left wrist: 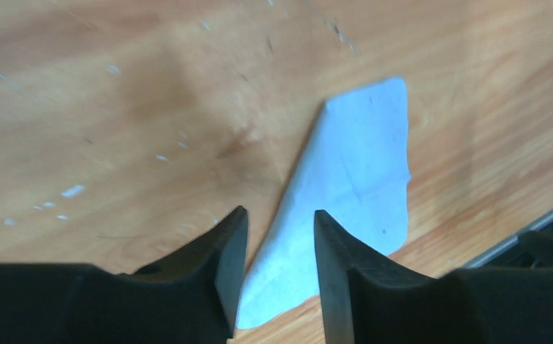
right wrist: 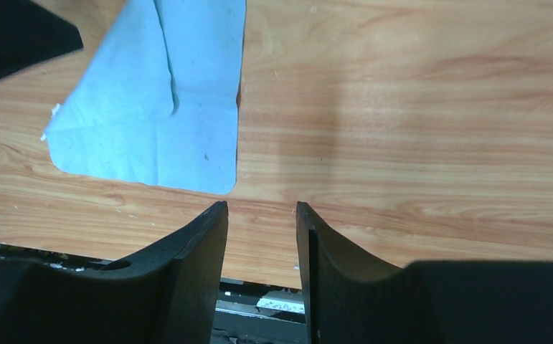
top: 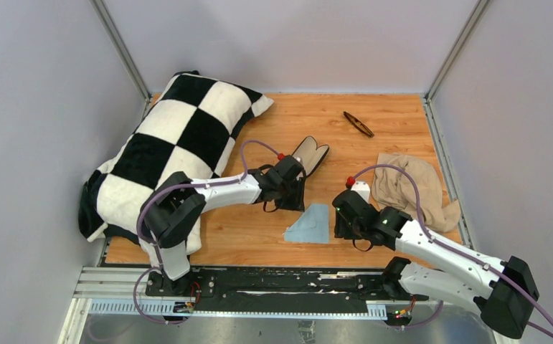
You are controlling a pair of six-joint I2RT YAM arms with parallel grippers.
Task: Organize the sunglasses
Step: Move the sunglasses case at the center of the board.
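Two claws: left gripper (left wrist: pixel 279 215) and right gripper (right wrist: pixel 259 208) both stand with jaws parted and nothing between them; I see only wood, cloth and the table's dark edge with its metal rail through the gaps.
Where: sunglasses (top: pixel 358 124) lie on the far side of the table (top: pixel 402 122), right of centre, alone on bare wood, well apart from both claws.
Bearing: almost straight ahead of the right claw, away from the bases; ahead and to the right of the left one.
Long axis: diagonal, far-left to near-right.
Nearer arm: close call; I'd pick the right.
Look: slim, dark, brownish; folded, I think, but too small to be sure.
Neighbours: open case (top: pixel 310 154) near-left of them, beige cloth (top: pixel 409 186) near-right, blue cloth (top: pixel 310 224) between the claws.
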